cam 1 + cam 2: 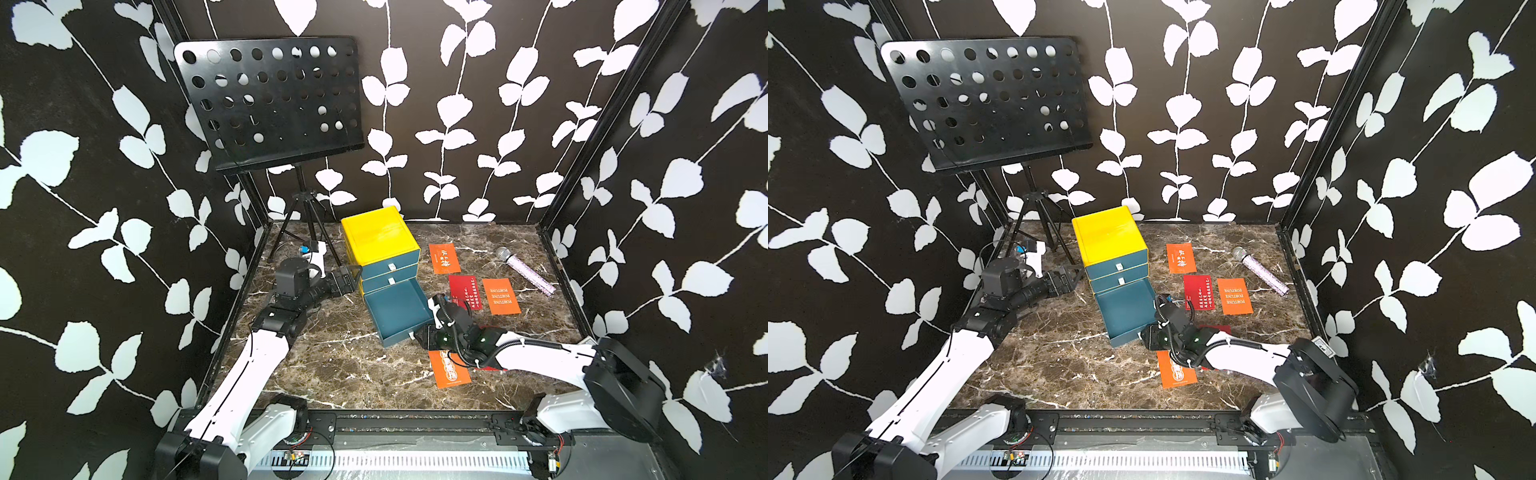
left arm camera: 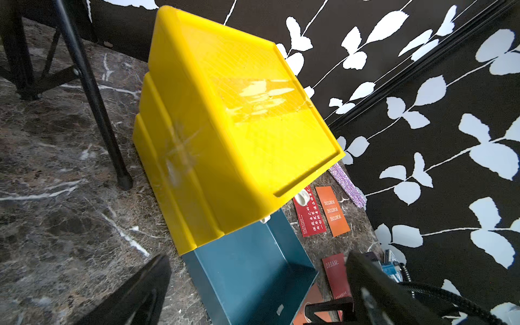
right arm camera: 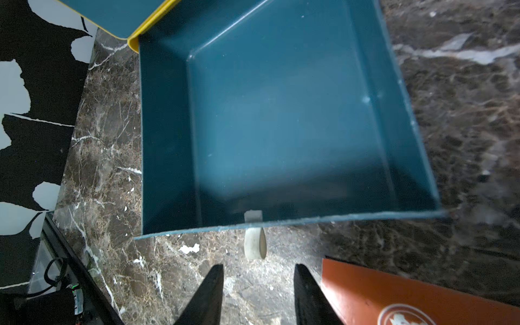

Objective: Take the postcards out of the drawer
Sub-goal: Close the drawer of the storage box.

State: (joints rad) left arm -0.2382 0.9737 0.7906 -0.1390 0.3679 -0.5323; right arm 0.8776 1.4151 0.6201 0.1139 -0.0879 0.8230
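The drawer [image 3: 166, 140] looks empty. Your right fingers [image 3: 208, 295], half open, hold nothing; left fingers [image 2: 140, 289] gape wide, empty too. Go slow near the tab [image 3: 254, 243].

A robotics lab's test cell: a left arm [image 1: 257, 361] and a right arm [image 1: 540, 353], white and black, mounted on a rail [image 1: 415, 422] at the front edge of a marble-patterned tabletop [image 1: 332, 374], boxed in by leaf-print wallpaper [image 1: 457, 83] on dark metal framing [image 1: 602, 120]. Bare wiring [image 1: 299, 455] and a slotted cable duct [image 1: 395, 460] run below — while a music stand [image 1: 270, 99] and a glittery microphone [image 1: 525, 268] dress the set.
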